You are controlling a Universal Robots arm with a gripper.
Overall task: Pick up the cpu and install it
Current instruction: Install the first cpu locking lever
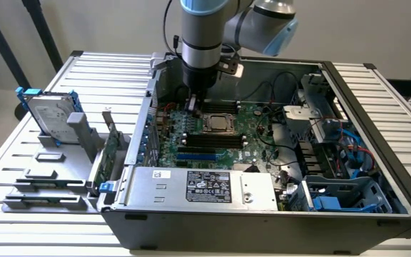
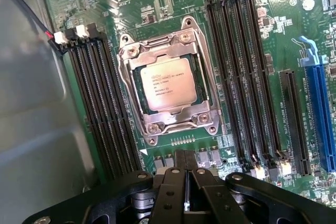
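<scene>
Dull silver, the small flat square cpu (image 2: pixel 167 83) already lies in its metal-framed socket (image 2: pixel 202 80) on the green motherboard (image 2: pixel 157 3). It sits just ahead of the black tool (image 2: pixel 186 182), whose fingers are pressed together around nothing, hovering above the board.

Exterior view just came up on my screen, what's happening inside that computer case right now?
The robot arm reaches down into the open grey computer case, its pincer just above the green motherboard. The flat square silver cpu already sits in its socket, framed by the metal retention bracket, between black memory slots. The pincer holds nothing.
</scene>
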